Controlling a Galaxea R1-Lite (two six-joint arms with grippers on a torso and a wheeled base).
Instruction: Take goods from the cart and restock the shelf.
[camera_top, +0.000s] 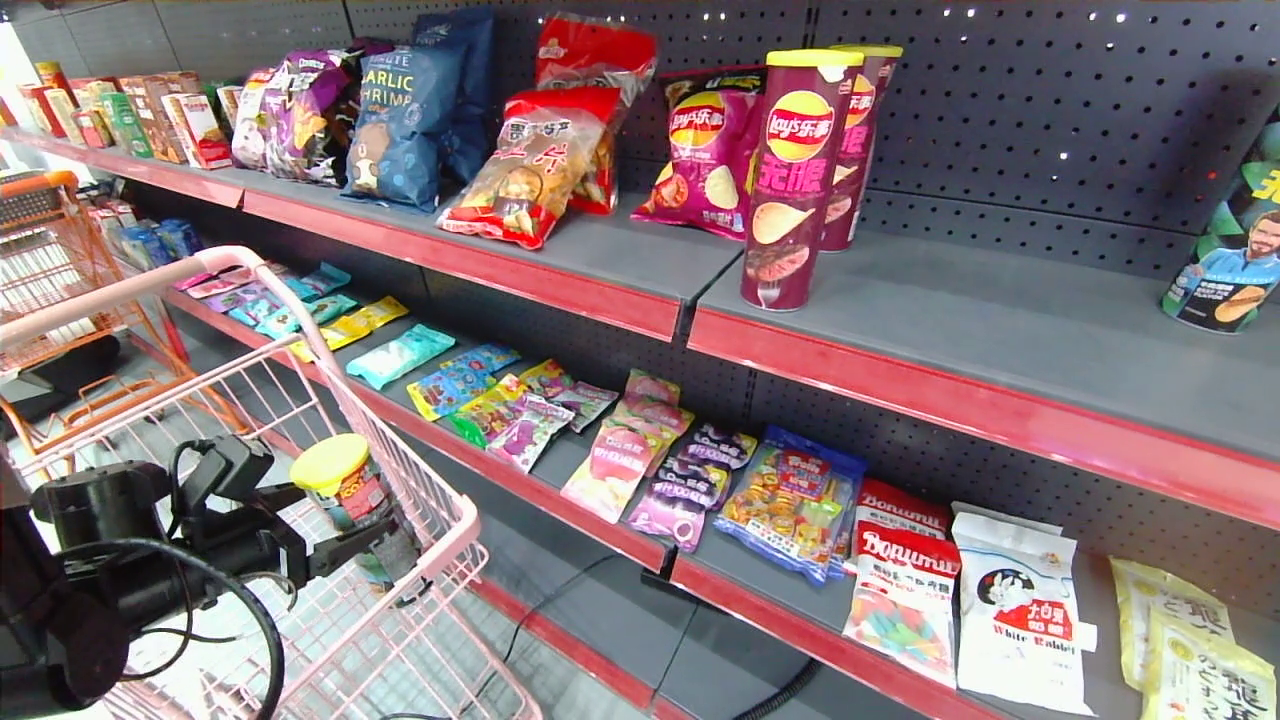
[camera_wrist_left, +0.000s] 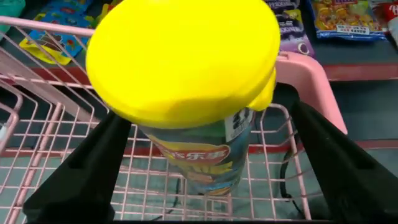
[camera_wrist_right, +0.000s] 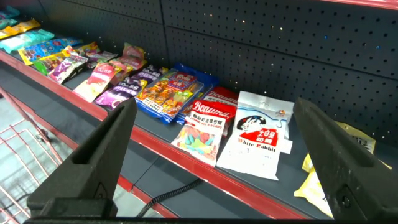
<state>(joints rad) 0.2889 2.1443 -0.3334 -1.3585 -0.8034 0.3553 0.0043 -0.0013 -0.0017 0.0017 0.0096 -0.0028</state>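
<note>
Chip can (camera_wrist_left: 186, 93) sits between your left gripper's open fingers within the cart (camera_top: 468, 522), near its rim, right gripper (camera_wrist_right: 211, 162) spread empty; once it's gripped, a low swing toward the shelf (camera_top: 950, 310) could clip that rim and twist it loose.

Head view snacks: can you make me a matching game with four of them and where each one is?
1 yellow-lidded can
2 front maroon chip tube
3 white candy bag
4 blue snack bag

A lower shelf, lying flat
B upper shelf, standing upright
C between the left gripper's open fingers, in the pink cart
D upper shelf, leaning back

Pairs: 1-C, 2-B, 3-A, 4-D
</note>
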